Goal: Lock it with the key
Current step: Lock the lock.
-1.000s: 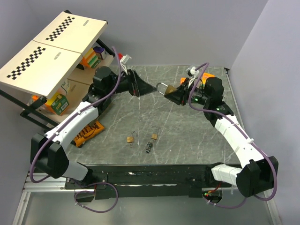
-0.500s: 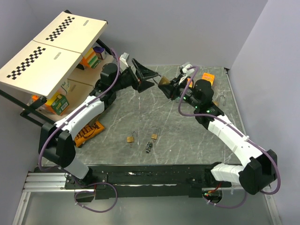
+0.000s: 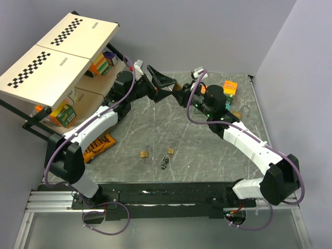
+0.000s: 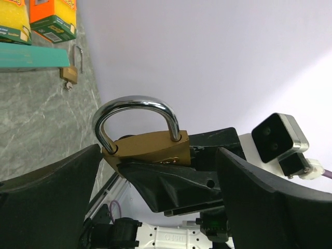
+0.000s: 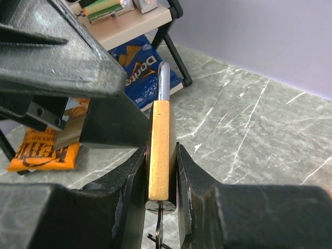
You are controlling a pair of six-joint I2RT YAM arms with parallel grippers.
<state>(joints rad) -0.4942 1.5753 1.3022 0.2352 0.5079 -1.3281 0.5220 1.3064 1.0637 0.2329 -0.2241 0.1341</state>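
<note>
The one word that reads clearly is "Doritos", in white letters on a blue snack bag (image 5: 136, 61) lying beneath the wooden shelf, seen in the right wrist view just left of the brass padlock (image 5: 160, 150); its last letters are cut off. The flat orange snack packet (image 5: 44, 150) carries large dark block lettering, too blurred to make out. Each cream board with a black checker strip (image 3: 78, 31) bears a small dark printed line; the green-and-orange boxes (image 4: 52, 21) show white labels; all are too small to read.
</note>
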